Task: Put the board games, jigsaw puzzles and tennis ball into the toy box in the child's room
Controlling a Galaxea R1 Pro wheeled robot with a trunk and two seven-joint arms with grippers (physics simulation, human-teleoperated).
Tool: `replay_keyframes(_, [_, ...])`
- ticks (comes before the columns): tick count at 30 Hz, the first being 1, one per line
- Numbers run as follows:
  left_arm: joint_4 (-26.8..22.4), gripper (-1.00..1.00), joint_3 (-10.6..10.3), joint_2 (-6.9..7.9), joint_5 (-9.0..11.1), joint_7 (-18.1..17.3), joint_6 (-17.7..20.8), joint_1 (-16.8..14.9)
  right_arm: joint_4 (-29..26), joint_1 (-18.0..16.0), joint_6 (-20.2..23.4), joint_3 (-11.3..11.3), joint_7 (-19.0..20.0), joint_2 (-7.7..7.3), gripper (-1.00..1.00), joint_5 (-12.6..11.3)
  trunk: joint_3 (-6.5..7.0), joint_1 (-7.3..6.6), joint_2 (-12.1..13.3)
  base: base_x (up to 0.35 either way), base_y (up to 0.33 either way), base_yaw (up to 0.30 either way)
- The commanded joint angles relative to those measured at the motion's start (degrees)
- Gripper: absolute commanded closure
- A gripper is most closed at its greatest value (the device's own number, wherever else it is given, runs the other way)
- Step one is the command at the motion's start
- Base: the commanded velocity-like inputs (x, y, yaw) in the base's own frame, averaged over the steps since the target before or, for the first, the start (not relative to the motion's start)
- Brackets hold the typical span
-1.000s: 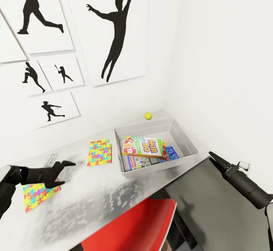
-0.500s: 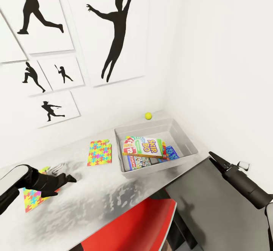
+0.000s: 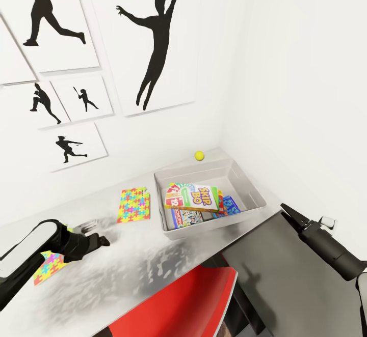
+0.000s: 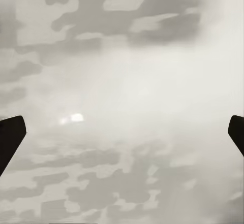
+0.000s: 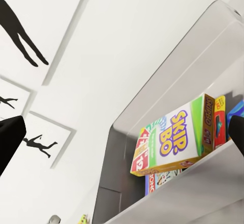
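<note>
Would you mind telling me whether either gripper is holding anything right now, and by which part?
Nothing is held. The left gripper is open above the table, and the right gripper is open beside the toy box.

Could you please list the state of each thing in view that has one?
Toy box: open, holds three board games.
SKIP BO game: on top, tilted.
Ball: on the table behind the box.
Near puzzle: flat on the table.
Far puzzle: flat on the table.
Left gripper: open, empty.
Right gripper: open, empty.

Three board games (image 3: 192,198), two jigsaw puzzles (image 3: 134,205)
</note>
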Motion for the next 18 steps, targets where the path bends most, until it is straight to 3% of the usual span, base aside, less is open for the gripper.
replay_keyframes(1, [-0.07, -1.0, -0.15, -0.22, 0.49, 1.38, 0.04, -0.08, -0.01, -0.06, 0.29, -0.07, 0.15, 0.0, -1.0, -0.02, -0.1, 0.03, -0.11, 0.0, 0.0, 0.0])
replay_keyframes(6, [-0.48, -1.0, -0.28, -0.94, 0.31, 5.02, 2.33, -0.14, -0.01, -0.06, 0.29, -0.07, 0.17, 0.01, -1.0, -0.02, -0.1, 0.03, -0.11, 0.0, 0.0, 0.0])
replay_keyframes(11, [-1.64, -1.0, -0.41, -1.18, -0.04, 5.98, 3.96, -0.14, -0.01, -0.06, 0.29, -0.07, 0.22, 0.01, -1.0, -0.02, -0.1, 0.03, -0.11, 0.0, 0.0, 0.0])
replay_keyframes(18, [-2.18, -1.0, -0.64, -3.51, -2.05, 6.22, 0.53, -0.09, -0.01, -0.06, 0.29, -0.07, 0.24, 0.0, -1.0, -0.02, -0.1, 0.03, -0.11, 0.0, 0.0, 0.0])
